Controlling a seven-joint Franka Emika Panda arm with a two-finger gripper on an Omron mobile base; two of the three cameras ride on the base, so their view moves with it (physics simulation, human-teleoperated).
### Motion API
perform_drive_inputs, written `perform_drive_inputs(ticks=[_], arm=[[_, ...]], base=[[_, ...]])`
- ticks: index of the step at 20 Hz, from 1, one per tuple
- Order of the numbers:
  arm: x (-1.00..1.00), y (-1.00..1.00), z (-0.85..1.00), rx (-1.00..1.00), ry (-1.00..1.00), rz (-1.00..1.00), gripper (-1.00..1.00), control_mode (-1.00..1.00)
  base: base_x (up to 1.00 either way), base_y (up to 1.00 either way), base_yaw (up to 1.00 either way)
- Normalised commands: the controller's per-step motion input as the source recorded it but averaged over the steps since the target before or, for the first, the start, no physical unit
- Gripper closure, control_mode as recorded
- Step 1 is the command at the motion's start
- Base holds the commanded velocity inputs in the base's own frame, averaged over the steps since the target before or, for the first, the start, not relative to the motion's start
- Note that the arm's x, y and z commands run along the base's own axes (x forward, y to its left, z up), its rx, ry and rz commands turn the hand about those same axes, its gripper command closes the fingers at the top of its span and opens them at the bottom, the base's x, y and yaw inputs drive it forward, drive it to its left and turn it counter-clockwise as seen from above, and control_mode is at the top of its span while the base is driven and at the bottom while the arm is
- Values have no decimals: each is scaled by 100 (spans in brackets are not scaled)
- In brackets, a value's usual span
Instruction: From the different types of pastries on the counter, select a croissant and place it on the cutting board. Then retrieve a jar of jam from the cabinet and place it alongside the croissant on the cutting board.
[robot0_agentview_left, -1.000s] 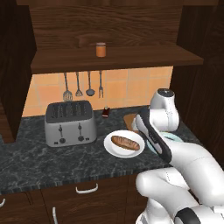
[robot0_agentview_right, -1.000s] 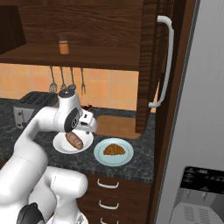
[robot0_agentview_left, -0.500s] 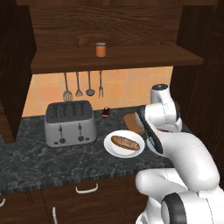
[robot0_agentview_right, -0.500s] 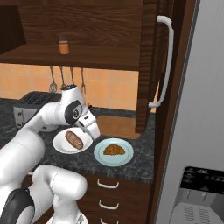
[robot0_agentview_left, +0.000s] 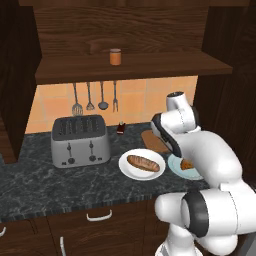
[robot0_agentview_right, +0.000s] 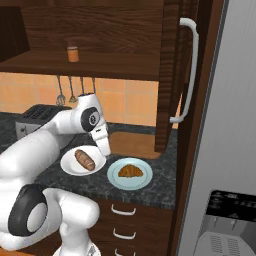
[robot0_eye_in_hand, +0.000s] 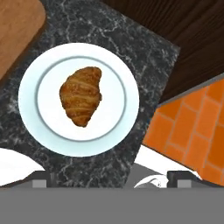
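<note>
The croissant (robot0_eye_in_hand: 81, 100) lies on a light-blue plate (robot0_eye_in_hand: 127, 74), below and to one side of my open gripper (robot0_eye_in_hand: 112, 179), whose fingertips (robot0_eye_in_hand: 41, 179) stand wide apart with nothing between them. From the right base view my gripper (robot0_agentview_right: 104, 149) hangs over the gap between the croissant (robot0_agentview_right: 130, 171) and the long loaf (robot0_agentview_right: 85, 159) on its white plate (robot0_agentview_right: 67, 165). The cutting board (robot0_agentview_right: 132, 144) lies bare behind both plates on the counter (robot0_agentview_left: 75, 185). The jar of jam (robot0_agentview_left: 115, 56) stands on the cabinet shelf (robot0_agentview_left: 150, 70). My arm hides most of the croissant (robot0_agentview_left: 186, 164) in the left base view.
A silver toaster (robot0_agentview_left: 80, 140) stands at the counter's left, with a tiny dark bottle (robot0_agentview_left: 120, 129) by the wall and utensils (robot0_agentview_left: 90, 97) hanging above. A tall panel with a white handle (robot0_agentview_right: 187, 70) and the fridge close off the right side.
My hand has moved only a little, staying near the croissant's plate. The jaws have stayed open.
</note>
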Motion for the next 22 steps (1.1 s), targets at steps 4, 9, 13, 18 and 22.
perform_drive_inputs(ticks=[4,9,13,18,22], arm=[[10,-20,-11,0,0,-5,-100,-100],[38,-56,-29,5,-1,18,-100,-100],[11,-14,-29,0,-6,6,-100,-100],[13,0,-84,-2,-53,0,-100,-100],[-1,-4,-69,-1,-50,1,-100,-100]], base=[[0,0,0],[0,0,0],[0,0,0],[0,0,0],[0,0,0]])
